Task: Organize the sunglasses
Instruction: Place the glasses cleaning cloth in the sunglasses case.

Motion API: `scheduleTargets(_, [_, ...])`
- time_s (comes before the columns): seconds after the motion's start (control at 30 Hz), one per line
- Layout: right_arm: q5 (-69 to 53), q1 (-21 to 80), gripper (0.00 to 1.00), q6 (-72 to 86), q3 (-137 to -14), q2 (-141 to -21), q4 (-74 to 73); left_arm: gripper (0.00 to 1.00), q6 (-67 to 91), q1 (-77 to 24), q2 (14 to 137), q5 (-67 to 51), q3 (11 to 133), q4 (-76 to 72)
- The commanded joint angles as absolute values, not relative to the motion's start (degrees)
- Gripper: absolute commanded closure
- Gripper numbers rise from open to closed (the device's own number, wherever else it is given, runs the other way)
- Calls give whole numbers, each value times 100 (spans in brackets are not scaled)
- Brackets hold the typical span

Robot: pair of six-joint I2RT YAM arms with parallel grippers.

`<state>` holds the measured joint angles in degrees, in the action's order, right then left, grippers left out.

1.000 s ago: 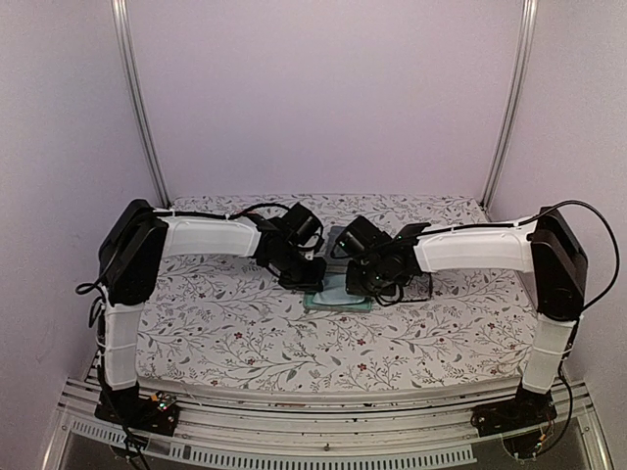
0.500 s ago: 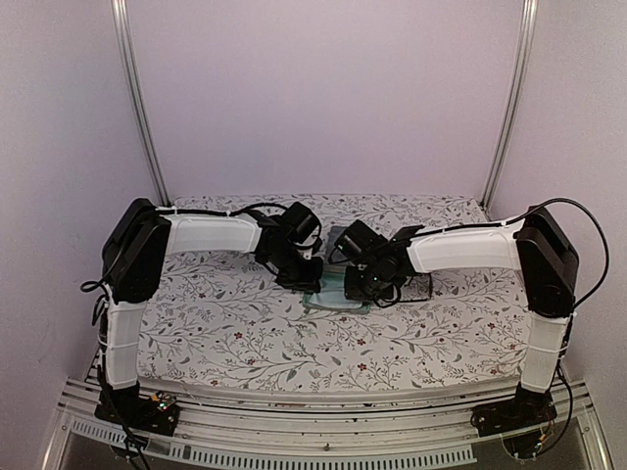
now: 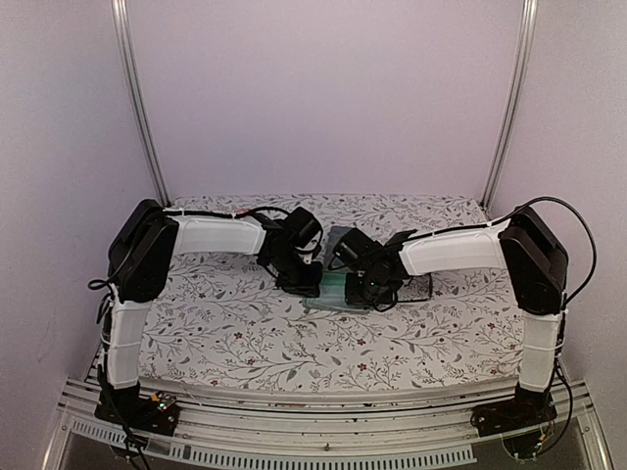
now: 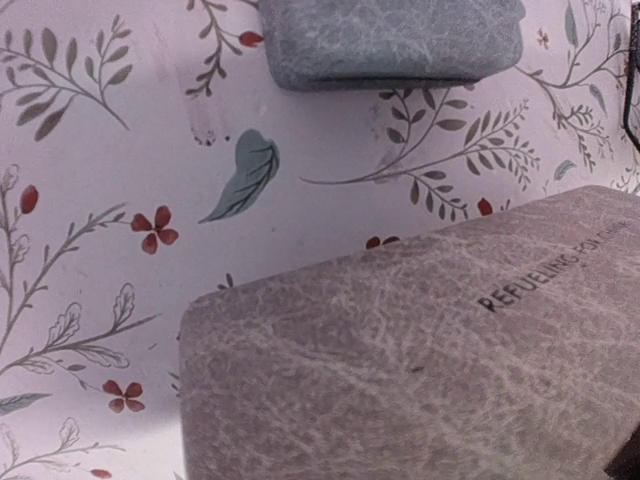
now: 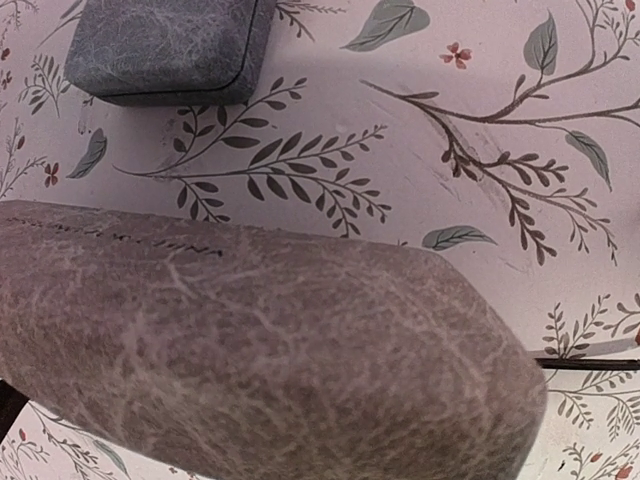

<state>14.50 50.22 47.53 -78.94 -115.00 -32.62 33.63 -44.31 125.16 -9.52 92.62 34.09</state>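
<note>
Since a second ago the right arm has swung inward: its elbow sits nearer the middle of the table (image 3: 216, 323), and the right gripper (image 3: 361, 291) has lowered over an open case. The left gripper (image 3: 302, 281) has barely shifted and hangs just beside it, so the two wrists still crowd close together. The overhead view shows this meeting of the arms and the open case between them, but the black wrists hide whatever lies between the fingers. The wrist cameras show what the overhead view cannot. A tan-grey case (image 4: 430, 350) with a crackled surface and printed lettering fills the lower part of both views, close under each camera. A blue-grey case (image 5: 165, 45) lies well apart from it on the flowered covering, closed. No cloth shows in either wrist view. Of the sunglasses (image 5: 590, 362), only one thin black arm shows, running out from behind the tan-grey case's rounded end toward the right edge of the right wrist view. Neither wrist view shows fingertips. The right jaws are fully closed, on what I cannot tell, and the left jaws' spread cannot be told.
</note>
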Motion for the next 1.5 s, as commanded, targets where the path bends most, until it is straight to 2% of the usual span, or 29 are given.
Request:
scheduleTargets(0.0, [1463,4986,98,4747,-8062,-11591,-3335,81,3329,-4346,12522,-889,9369,3524])
scheduleTargets(0.07, [1495,4983,96,4771,-8043,-11502,-3388,79,3344,-4345,12415,-914,9356,3516])
scheduleTargets(0.27, [1698,4984,75,4851,-7923,-10973,-3423,77,3416,-4374,11999,-1185,9077,3185])
scheduleTargets(0.33, [1686,4988,72,4854,-7906,-10881,-3361,77,3457,-4382,11932,-1273,8949,2981])
scheduleTargets(0.43, [1522,4984,72,4759,-7959,-10961,-3204,80,3481,-4394,11997,-1344,8895,2818])
scheduleTargets(0.63, [1116,4986,77,4559,-8138,-11428,-2831,83,3471,-4406,12213,-1452,8899,2594])
scheduleTargets(0.97, [1189,4938,77,4626,-8115,-11794,-2610,84,3592,-4408,12507,-1545,8724,2247])
scheduleTargets(1.47, [1741,4922,60,5074,-7655,-11743,-3038,80,3629,-4405,12577,-931,8604,2575])
